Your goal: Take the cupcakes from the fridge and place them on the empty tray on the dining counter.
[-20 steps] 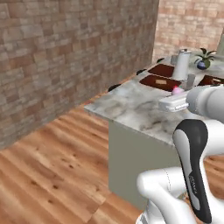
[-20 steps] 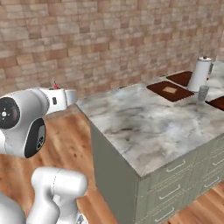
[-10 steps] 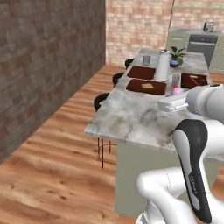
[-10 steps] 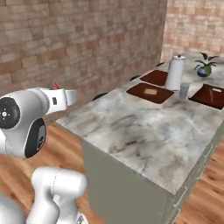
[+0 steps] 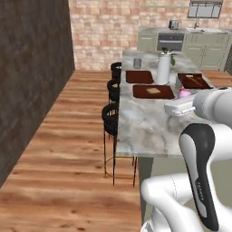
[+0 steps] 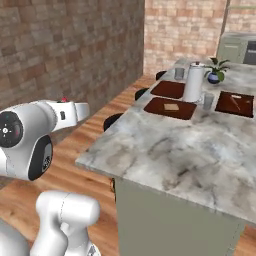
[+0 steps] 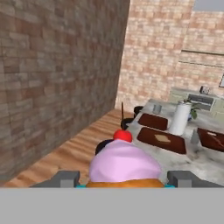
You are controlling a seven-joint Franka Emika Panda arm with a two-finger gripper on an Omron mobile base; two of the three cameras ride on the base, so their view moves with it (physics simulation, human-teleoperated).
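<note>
In the hand view the gripper (image 7: 124,180) sits at the bottom centre, its two dark tips standing either side of a cupcake (image 7: 125,164) with pink frosting and a red cherry; it looks clamped on the cake, though the contact itself is hidden below the frame edge. In the left base view that pink top shows at the right of the frame, just above the white hand, over the near part of the marble bench (image 5: 145,127).

Going left to right along the bench in the right base view: a bare dark brown tray (image 6: 168,89) at upper centre, a second tray (image 6: 170,108) carrying a tan piece just below it, the white lidded jug (image 6: 193,84) beside them, and a third loaded tray (image 6: 235,104) at the right.

The main risk is a wrong drop: the trays look alike, and the near one with food is the easier reach. The bare tray lies farther back, so the arm must pass beside the jug and could topple it. A soft cake held at its wrapper may also slip or tilt in travel
</note>
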